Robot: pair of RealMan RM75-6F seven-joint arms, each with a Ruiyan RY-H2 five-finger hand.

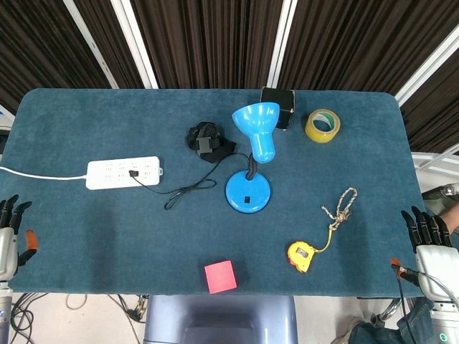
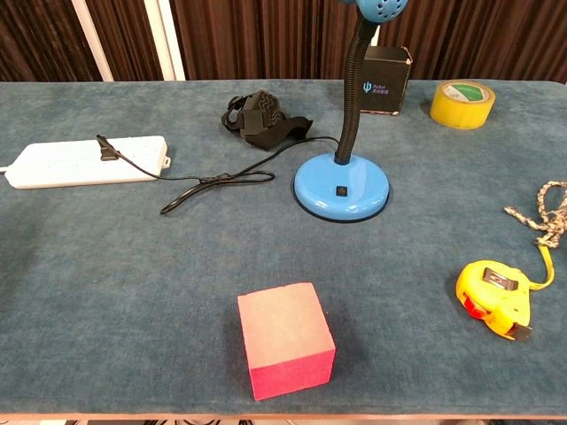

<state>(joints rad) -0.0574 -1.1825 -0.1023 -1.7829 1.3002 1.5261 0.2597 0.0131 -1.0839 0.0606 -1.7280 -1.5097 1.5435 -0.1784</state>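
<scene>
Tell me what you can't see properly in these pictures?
- Lamp shade: cut off by the top edge in the chest view.
- Left hand and right hand: partly cut off at the head view's side edges, absent from the chest view.
- Rope: cut off by the right edge in the chest view.
- Black box print: too small to read in either view.
- Power strip cord's far end: runs off the left edge.

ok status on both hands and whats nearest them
Left hand open, over the table near its left edge. Right hand open at right edge, nearest the rope. Tape measure lies just beyond it.
</scene>
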